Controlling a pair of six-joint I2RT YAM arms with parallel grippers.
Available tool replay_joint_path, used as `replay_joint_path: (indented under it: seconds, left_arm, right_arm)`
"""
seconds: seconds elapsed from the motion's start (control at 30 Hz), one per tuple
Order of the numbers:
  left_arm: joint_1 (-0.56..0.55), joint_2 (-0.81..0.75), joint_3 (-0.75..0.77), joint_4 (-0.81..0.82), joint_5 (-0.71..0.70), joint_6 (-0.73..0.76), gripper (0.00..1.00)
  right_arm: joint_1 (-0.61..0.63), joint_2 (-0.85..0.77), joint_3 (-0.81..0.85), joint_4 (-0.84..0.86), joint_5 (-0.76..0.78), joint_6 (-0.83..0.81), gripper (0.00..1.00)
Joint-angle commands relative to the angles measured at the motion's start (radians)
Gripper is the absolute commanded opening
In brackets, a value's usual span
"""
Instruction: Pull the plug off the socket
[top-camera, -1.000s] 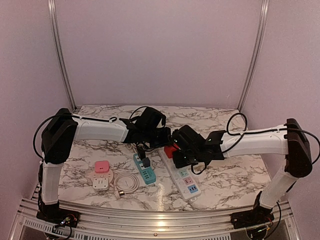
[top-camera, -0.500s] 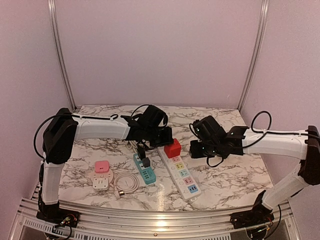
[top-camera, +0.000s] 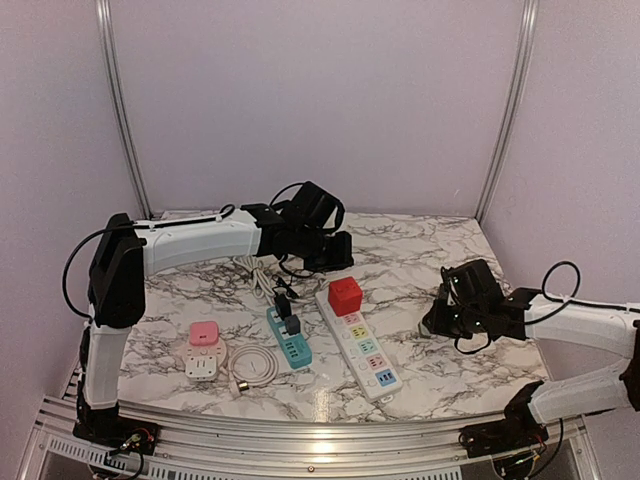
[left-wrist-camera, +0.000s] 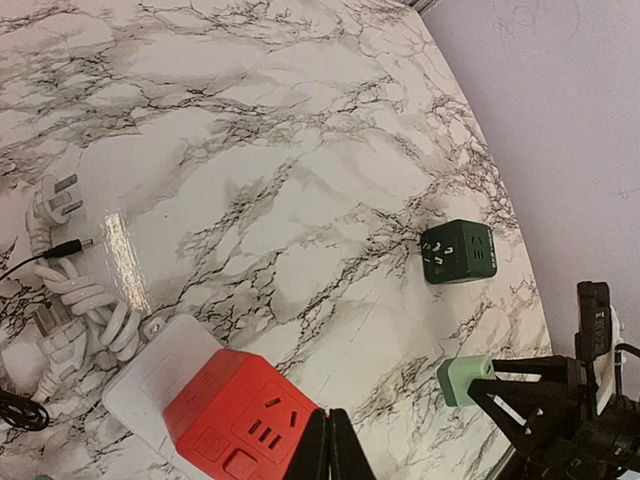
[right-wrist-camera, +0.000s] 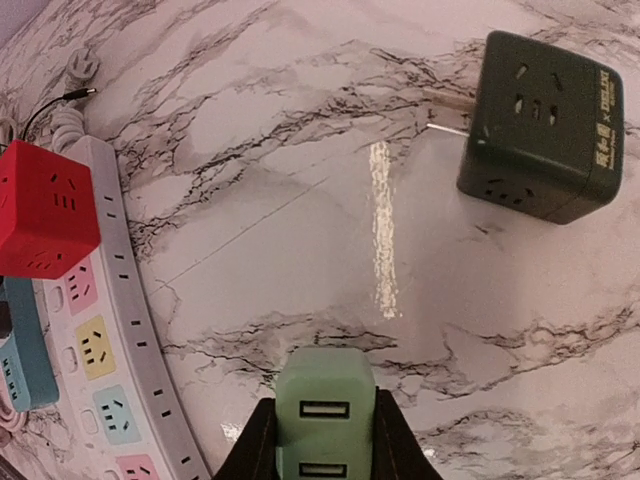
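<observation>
You are pinching the pale green boxy USB charger plug (right-wrist-camera: 322, 400) in your right tool (right-wrist-camera: 323, 450) over the marble counter (right-wrist-camera: 300, 200), well apart from the long white power strip (right-wrist-camera: 130, 330), so the pull looks done, while your left tool (left-wrist-camera: 328, 445) is hovering pressed together near the red cube adapter (left-wrist-camera: 235, 410).

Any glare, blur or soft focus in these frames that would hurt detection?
Right wrist: a bright vertical glare streak on the marble table, left of the dark green cube; that cube and the red cube stay sharp. Left wrist: a similar streak on the marble beside the white cable, with no blur. Top external: softer overall, with a faint highlight on the front rail.
</observation>
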Motion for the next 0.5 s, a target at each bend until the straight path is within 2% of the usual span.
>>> replay_joint_path:
  seconds: [0.0,0.33,0.47]
  left_arm:
    - [-0.005,-0.059,-0.013,-0.078,-0.016,0.028,0.01]
    - [-0.001,-0.132,-0.086,-0.070,-0.022,0.027,0.01]
    - [0.000,-0.146,-0.107,-0.062,-0.022,0.025,0.02]
  right_arm:
    - [-0.093,-0.078,-0.086,0.123,-0.156,0.047,0.04]
    - [-0.313,-0.169,-0.282,0.300,-0.442,0.102,0.06]
    - [-0.370,-0.189,-0.313,0.286,-0.475,0.092,0.13]
